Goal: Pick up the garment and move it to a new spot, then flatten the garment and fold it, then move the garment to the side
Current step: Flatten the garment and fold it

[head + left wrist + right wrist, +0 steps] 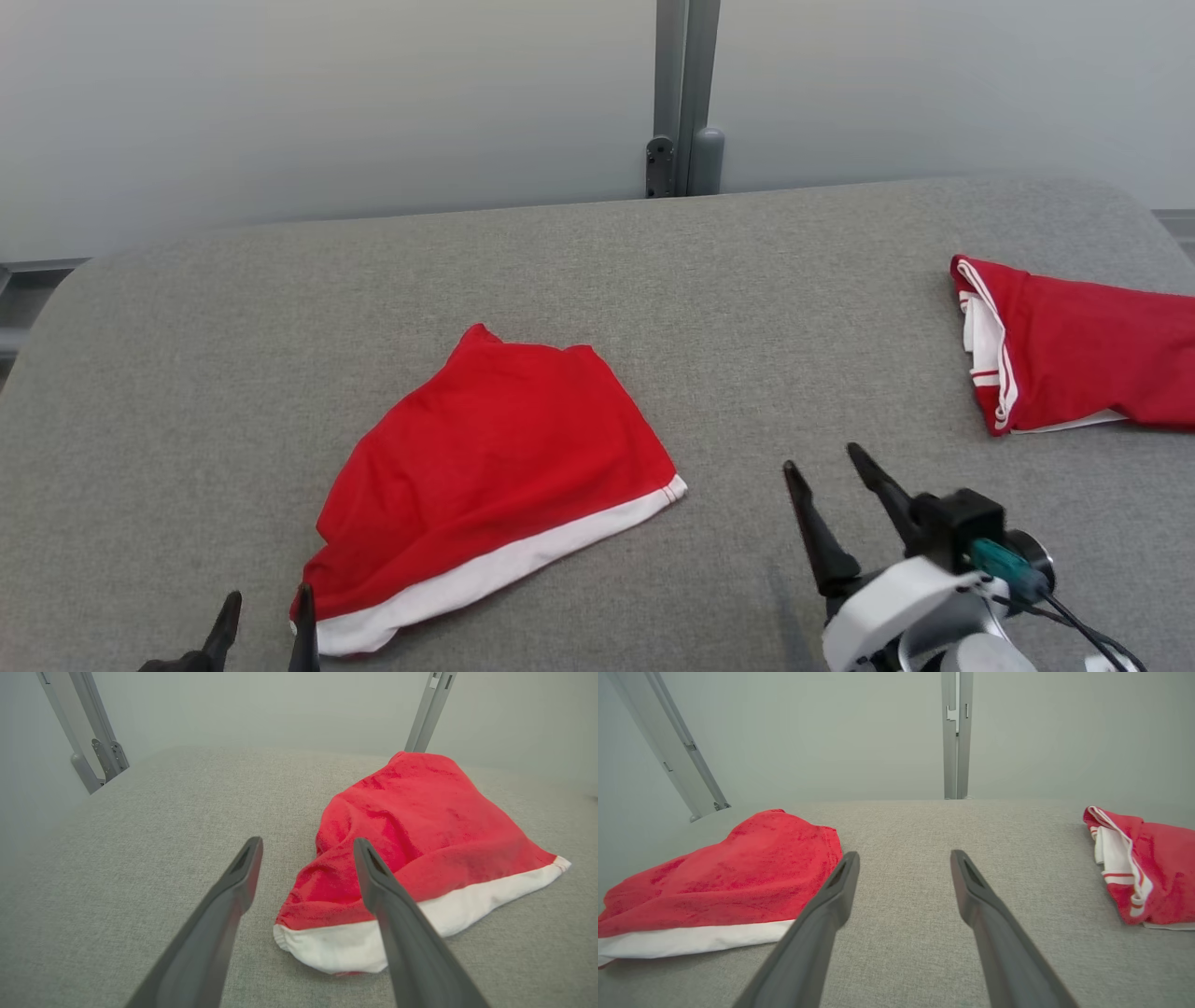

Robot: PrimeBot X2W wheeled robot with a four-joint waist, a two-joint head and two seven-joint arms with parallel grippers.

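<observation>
Left end effector (266,611) held apart, empty, just beside the near corner of the red cloth garment with white band (485,457). Right end effector (822,459) likewise apart and empty, over the grey fabric counter (653,280). Garment seen bunched mid-counter, possibly doubled over. Pick-up judged pending; that corner is to be pinched next.

Two red garments (495,448) (1083,345), two end effectors (268,595) (821,455), one grey table (653,280).
</observation>
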